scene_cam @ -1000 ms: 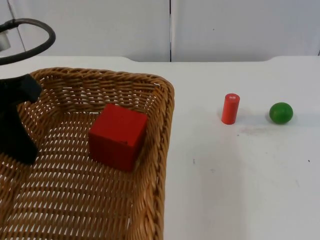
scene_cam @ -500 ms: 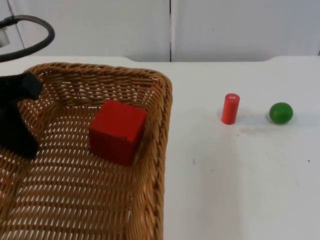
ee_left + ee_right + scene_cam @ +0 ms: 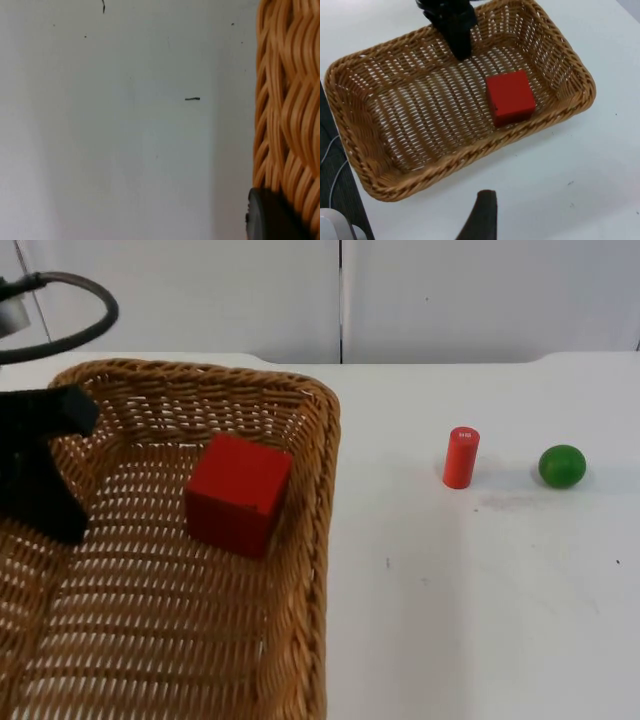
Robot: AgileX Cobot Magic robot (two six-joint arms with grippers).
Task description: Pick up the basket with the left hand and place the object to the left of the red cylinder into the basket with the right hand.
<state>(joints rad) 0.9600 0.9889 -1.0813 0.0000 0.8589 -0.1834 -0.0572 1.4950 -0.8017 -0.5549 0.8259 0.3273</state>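
A brown wicker basket (image 3: 318,490) takes up the left of the top view, and a red cube (image 3: 238,493) lies inside it. My left gripper (image 3: 48,515) is shut on the basket's left wall, one black finger reaching inside. In the left wrist view the woven basket wall (image 3: 285,100) stands right beside a fingertip (image 3: 270,220), with white table past it. The red cylinder (image 3: 460,457) stands upright on the table to the right of the basket. My right gripper (image 3: 482,220) hangs high over the table, looking down on the basket (image 3: 365,170), the cube (image 3: 510,97) and the left arm (image 3: 451,22).
A green ball (image 3: 562,466) rests on the table just right of the red cylinder. The grey partition wall (image 3: 450,295) closes off the far edge. A faint smudge (image 3: 510,502) marks the white table in front of the cylinder.
The basket, held by the left gripper, has drifted a little left and toward the back with the cube in it. The cylinder and ball have not moved.
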